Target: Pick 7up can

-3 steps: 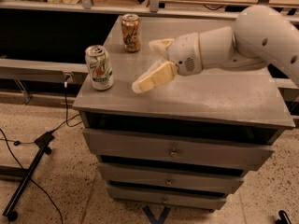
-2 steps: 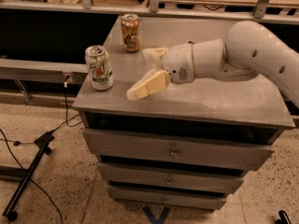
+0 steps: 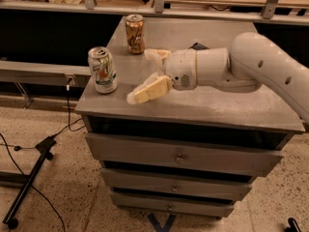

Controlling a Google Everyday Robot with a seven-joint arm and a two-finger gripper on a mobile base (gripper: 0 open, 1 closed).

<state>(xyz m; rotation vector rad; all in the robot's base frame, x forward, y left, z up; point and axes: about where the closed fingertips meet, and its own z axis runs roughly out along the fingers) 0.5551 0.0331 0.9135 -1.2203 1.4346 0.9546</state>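
The 7up can [image 3: 102,70], white with green and a little red marking and a silver top, stands upright near the left edge of the grey cabinet top [image 3: 231,105]. My gripper [image 3: 143,76] is open, its pale fingers spread, just right of the can and apart from it. One finger [image 3: 150,89] lies low toward the front, the other [image 3: 155,55] sits further back. The white arm reaches in from the right.
An orange-brown patterned can [image 3: 135,34] stands upright at the back of the cabinet top, behind the gripper. The cabinet has several drawers [image 3: 178,156] below. A dark stand and cables [image 3: 29,182] lie on the floor at the left. A shelf rail runs behind.
My gripper has moved left across the cabinet top, closer to the 7up can, with its fingers still spread. Both cans have stayed in place.
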